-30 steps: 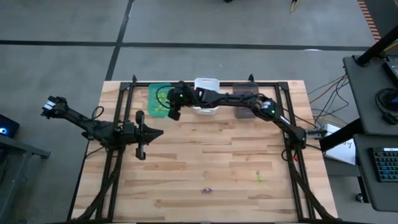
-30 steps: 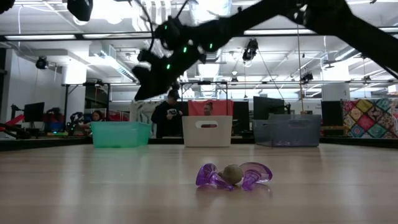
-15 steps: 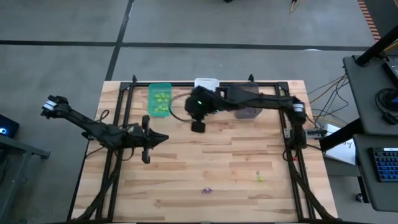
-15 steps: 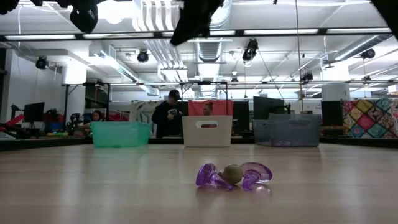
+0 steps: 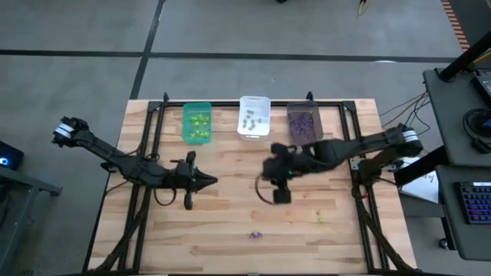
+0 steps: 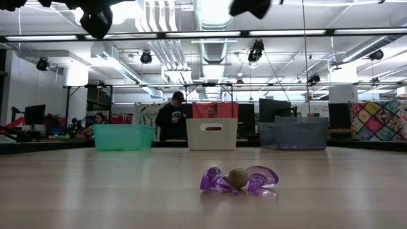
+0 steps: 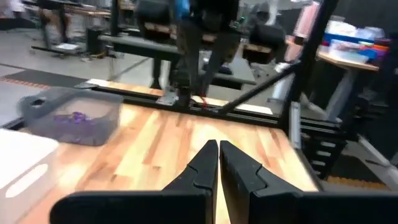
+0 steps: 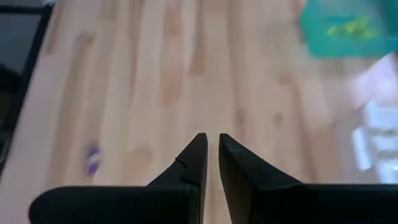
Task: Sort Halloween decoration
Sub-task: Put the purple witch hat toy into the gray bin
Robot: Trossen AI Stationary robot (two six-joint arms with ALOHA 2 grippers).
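Observation:
My right gripper (image 5: 265,172) hangs above the middle of the table with only a narrow gap between its fingertips (image 8: 211,144) and nothing in it. My left gripper (image 5: 209,182) is shut and empty (image 7: 217,149), level, left of the middle. A purple trinket (image 5: 255,234) lies on the wood near the front edge, and shows close up in the low view (image 6: 238,179) and far off in the right wrist view (image 8: 92,158). A yellow-green trinket (image 5: 321,220) lies to its right. More trinkets lie in the green bin (image 5: 197,123), the white bin (image 5: 254,116) and the dark grey bin (image 5: 304,124).
The three bins stand in a row along the far edge, seen also in the low view: green (image 6: 123,137), white (image 6: 212,134), grey (image 6: 294,133). A black frame rail (image 5: 153,130) runs around the tabletop. People sit in the room beyond the table.
My right gripper has swung from over the green bin toward the table's right and near edge, out to above the middle of the table. My left gripper has moved a little toward the right and near edge. The trinkets on the wood have stayed put.

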